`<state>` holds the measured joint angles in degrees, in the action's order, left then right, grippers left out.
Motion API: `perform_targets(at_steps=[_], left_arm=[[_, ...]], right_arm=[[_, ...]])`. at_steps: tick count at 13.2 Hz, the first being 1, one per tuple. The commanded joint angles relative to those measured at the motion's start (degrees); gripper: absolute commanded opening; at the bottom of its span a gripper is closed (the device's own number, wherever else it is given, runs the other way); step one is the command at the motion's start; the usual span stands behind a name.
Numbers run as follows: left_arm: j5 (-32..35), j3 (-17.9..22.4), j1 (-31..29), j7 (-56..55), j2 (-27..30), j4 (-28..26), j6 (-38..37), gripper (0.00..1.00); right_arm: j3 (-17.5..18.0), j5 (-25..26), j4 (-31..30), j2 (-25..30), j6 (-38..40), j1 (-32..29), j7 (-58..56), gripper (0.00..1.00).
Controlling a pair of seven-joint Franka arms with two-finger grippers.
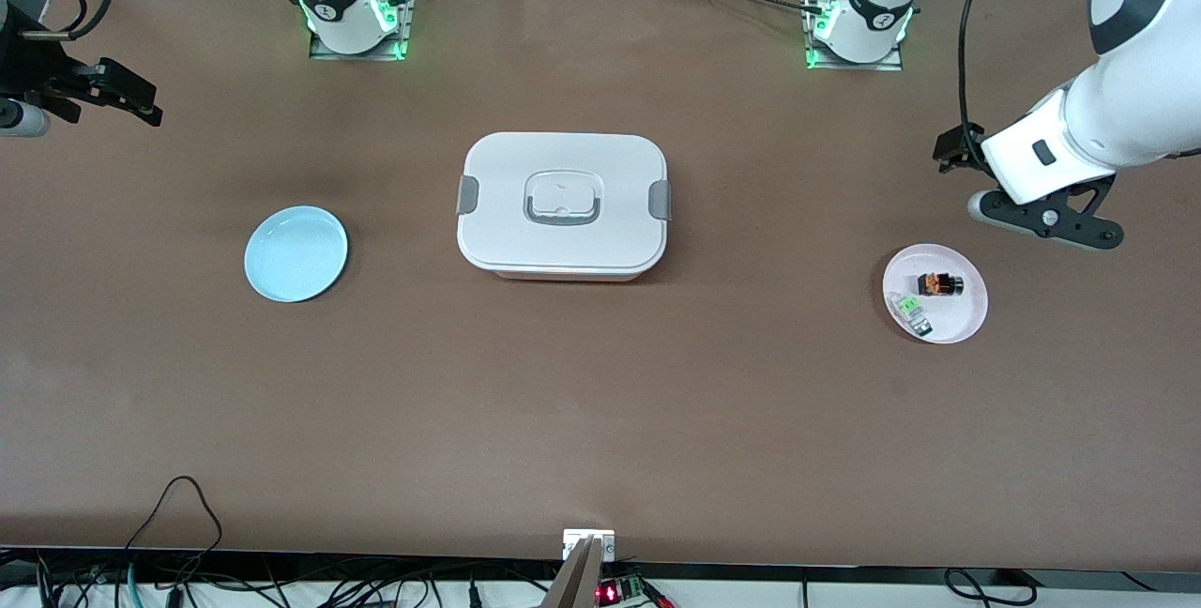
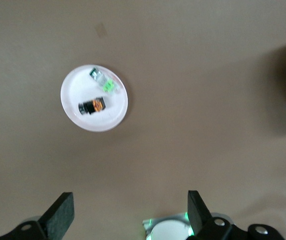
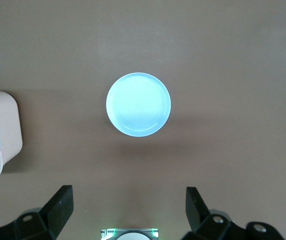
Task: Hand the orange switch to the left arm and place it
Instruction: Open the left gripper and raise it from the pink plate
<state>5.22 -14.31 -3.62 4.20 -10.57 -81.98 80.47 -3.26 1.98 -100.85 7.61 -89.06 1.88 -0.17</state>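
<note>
While both arms hang high above the table (image 1: 600, 420), I find the orange switch (image 1: 939, 284) lying on the pink plate (image 1: 966, 326) at the left arm's end, just beside a green-and-clear component (image 1: 911, 311). My left gripper (image 2: 128, 215) is over the table near that plate, fingers spread, holding nothing. My right gripper (image 3: 128, 212) is over the table near the blue plate (image 1: 296, 253), likewise released. The box (image 1: 563, 205) sits mid-table between the plates.
</note>
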Motion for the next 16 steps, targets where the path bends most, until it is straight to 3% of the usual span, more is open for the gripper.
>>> perform_targets(at_steps=[1,4,9,12,16], left_arm=[[-7.1,11.2,5.6,-0.9,6.7,-9.9,8.6,1.00],[-6.7,11.7,6.0,-1.4,11.6,-16.9,19.7,1.00],[-6.2,10.5,5.8,-2.6,11.3,-16.0,16.1,1.00],[-1.5,9.1,6.4,-2.7,11.4,-15.8,16.1,1.00],[-3.7,8.8,5.6,-2.2,11.3,-15.5,15.9,1.00]], right_arm=[[-0.2,-0.9,-0.4,0.9,-0.2,0.1,0.1,1.00],[0.0,-0.7,-0.4,1.1,-0.1,0.1,0.1,1.00],[0.0,-1.0,0.3,1.1,0.1,0.1,0.3,1.00],[0.0,-0.9,0.3,1.2,1.1,0.1,0.1,1.00],[-0.3,-0.7,0.4,1.3,1.4,0.1,-0.8,1.00]])
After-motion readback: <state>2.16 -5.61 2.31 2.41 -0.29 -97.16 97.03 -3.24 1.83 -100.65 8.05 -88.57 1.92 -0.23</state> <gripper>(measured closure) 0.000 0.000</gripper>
